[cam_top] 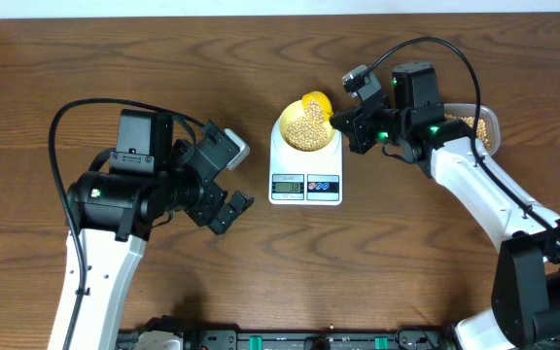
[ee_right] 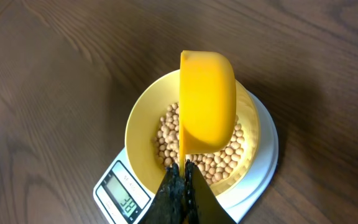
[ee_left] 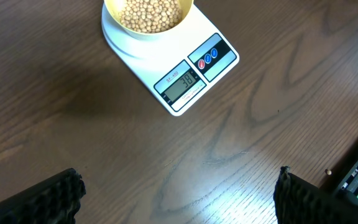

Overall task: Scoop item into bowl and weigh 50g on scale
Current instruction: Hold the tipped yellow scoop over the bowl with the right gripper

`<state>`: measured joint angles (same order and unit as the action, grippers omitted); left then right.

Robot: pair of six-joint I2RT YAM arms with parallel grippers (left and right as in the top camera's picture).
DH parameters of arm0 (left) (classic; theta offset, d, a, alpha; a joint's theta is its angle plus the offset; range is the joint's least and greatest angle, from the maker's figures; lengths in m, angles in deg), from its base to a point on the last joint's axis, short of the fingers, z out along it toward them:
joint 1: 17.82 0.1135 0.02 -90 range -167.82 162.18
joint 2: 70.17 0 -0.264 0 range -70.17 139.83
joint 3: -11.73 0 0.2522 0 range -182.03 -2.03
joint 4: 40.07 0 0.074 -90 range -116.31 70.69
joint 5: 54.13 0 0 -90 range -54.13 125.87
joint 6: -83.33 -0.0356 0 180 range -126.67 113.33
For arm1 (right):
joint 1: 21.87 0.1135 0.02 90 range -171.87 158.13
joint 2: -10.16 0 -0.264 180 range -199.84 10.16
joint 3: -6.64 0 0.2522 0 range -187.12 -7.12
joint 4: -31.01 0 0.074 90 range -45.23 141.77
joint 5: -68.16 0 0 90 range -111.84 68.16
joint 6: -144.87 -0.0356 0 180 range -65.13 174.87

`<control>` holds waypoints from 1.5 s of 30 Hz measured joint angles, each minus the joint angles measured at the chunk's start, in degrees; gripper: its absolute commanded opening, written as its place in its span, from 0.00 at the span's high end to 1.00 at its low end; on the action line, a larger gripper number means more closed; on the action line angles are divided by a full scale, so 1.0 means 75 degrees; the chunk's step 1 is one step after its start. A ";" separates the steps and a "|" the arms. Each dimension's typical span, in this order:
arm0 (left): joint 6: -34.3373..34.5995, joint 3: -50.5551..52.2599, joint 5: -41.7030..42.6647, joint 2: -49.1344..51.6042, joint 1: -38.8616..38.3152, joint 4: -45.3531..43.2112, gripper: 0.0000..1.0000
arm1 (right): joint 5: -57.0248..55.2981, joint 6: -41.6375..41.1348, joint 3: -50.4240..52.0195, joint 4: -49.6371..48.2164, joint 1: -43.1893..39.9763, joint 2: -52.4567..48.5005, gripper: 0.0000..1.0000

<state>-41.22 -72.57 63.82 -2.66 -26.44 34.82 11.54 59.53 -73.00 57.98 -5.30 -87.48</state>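
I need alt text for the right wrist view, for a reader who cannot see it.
The right gripper, shut on a yellow scoop, holds it tipped over a pale yellow bowl of beans. The bowl stands on a white scale on a wooden table; the display reads 38.

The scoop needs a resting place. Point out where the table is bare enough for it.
The table is bare in front of the scale toward the near edge, and across the back left behind the left arm. The strip between scale and open left gripper is tighter. Right of the bowl is crowded: right gripper, scoop, tub.
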 measured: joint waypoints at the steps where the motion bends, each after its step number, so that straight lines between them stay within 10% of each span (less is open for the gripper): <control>1: 0.0000 0.0000 0.0000 0.0000 0.0000 0.0000 0.00 | 0.0000 0.0000 0.0000 0.0000 0.0003 0.0000 0.99; 45: 0.0000 0.0000 0.0000 0.0000 0.0000 0.0000 0.00 | -0.0627 -0.0038 0.0000 -0.0335 0.0114 -0.0003 0.99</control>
<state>-41.22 -72.57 63.82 -2.66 -26.44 34.82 6.84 59.25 -73.00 55.47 -4.44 -87.51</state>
